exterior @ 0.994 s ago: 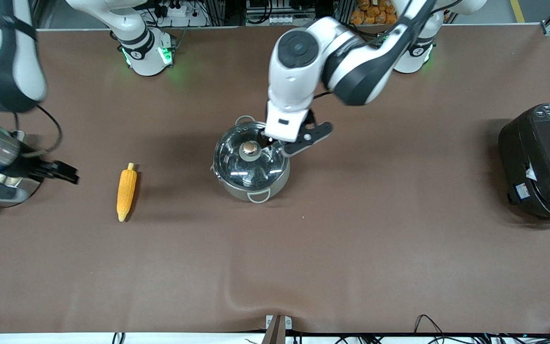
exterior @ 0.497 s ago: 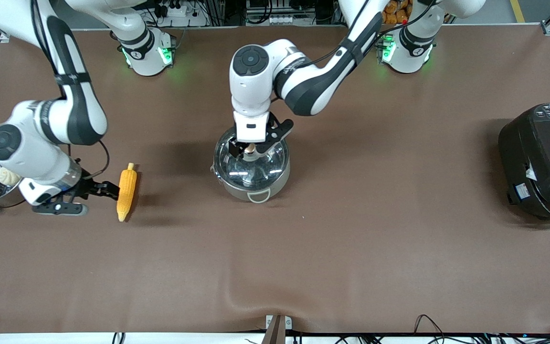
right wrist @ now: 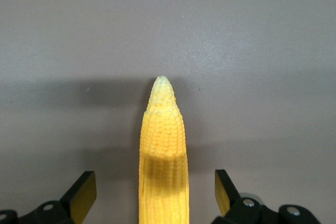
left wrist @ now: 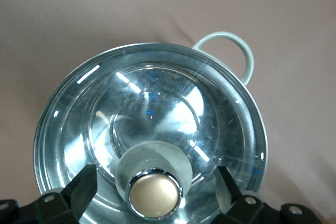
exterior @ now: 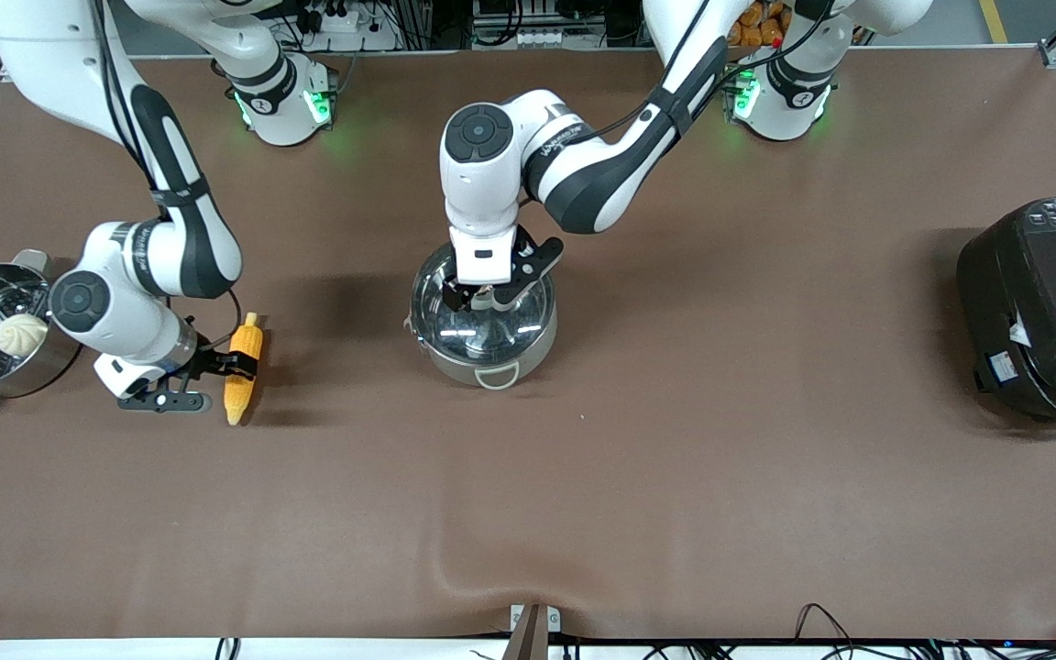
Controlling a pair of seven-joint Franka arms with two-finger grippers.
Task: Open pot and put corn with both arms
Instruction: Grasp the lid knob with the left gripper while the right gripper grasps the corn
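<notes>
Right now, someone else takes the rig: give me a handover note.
Left gripper: open, fingers straddling the lid knob, not yet closed.
Right gripper: open, coming down over the corn.
The pot sits mid-table, glass lid on. The corn lies on the table toward the right arm's end.
Done: left approach; right still under way.
Left: grip the knob, lift the lid, grasp the corn, put it in the pot.

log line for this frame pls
left gripper: open, astride lid knob on pot | right gripper: open, descending toward corn on table | lid on
</notes>
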